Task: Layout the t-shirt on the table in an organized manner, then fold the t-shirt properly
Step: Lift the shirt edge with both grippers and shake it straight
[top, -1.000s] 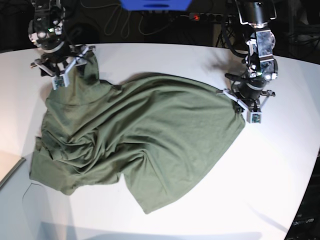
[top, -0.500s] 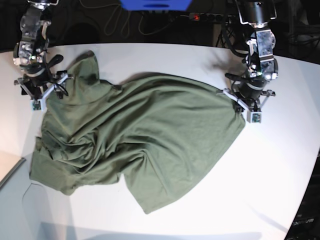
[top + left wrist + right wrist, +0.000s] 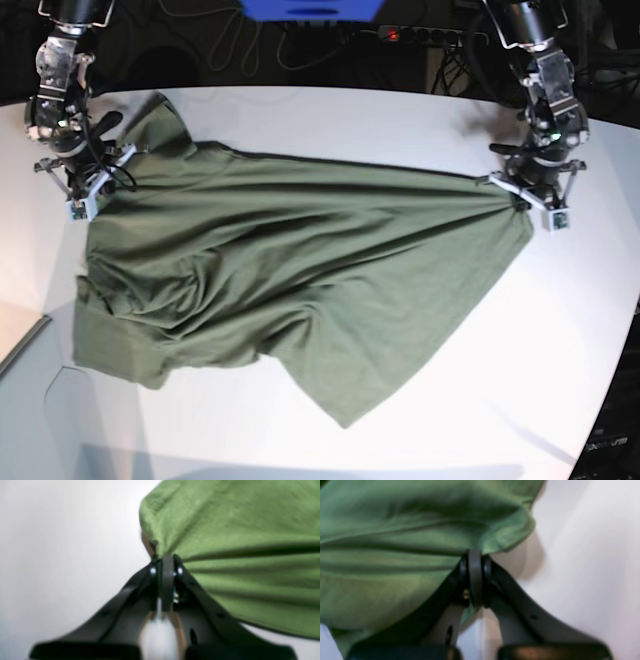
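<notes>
The shirt (image 3: pixel 290 280) lies on the table (image 3: pixel 330 110), pulled between the left gripper (image 3: pixel 165 562) and right gripper (image 3: pixel 475 557), jaws pinched on opposite edges. Soft, light cloth likely sags and creases; hems probably grip best.

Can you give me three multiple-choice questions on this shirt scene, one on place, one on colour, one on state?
1. Where does the left pincer grip the t-shirt?
A. a far edge corner
B. its middle
C. nowhere

2. What colour is the t-shirt?
A. red
B. olive green
C. white

3. How is the cloth between the left and right pincer?
A. neatly folded
B. bunched in a ball
C. pulled taut with creases

Answers: 1 A, both wrist views show closed tips pinching an edge; 2 B, plain in all views; 3 C, creases run toward each grip over the table.
</notes>
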Controlling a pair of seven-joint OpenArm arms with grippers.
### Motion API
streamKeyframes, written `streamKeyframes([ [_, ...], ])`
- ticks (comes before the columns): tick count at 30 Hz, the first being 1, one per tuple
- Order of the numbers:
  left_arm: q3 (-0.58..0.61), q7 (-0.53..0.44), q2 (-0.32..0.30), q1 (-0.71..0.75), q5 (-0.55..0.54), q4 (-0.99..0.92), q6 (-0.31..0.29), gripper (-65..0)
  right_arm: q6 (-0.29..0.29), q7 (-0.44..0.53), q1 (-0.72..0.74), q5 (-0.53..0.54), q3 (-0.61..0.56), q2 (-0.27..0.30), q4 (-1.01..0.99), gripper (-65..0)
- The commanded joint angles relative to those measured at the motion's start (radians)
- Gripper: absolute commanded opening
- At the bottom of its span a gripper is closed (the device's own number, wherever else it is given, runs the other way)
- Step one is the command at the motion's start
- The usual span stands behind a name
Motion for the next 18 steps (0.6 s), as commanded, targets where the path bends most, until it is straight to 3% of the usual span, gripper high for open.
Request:
streamKeyframes([
  [1,-0.018,0.029,-0.008,0.004,0.023,0.003,0.017,-63.8,0.011,0.016,0.009,0.007,0.005,0.015,0.015,-65.0],
  [9,-0.162,0.032,-0.015,0.059,0.012,0.083,0.016,-63.8,0.038,0.018,0.007,0.007,-0.002,0.012,0.061,-65.0],
  [12,-0.182,0.035,0.012,0.125,-0.082,0.169,0.016,-63.8,0.075,0.012,0.007,0.007,-0.002,0.009,0.092,-65.0],
  [18,-0.18,0.037,0.081,0.275,-0.273,0.33,0.016,-63.8,0.083,0.016,-0.002,0.008,0.005,0.008,0.126,-65.0],
])
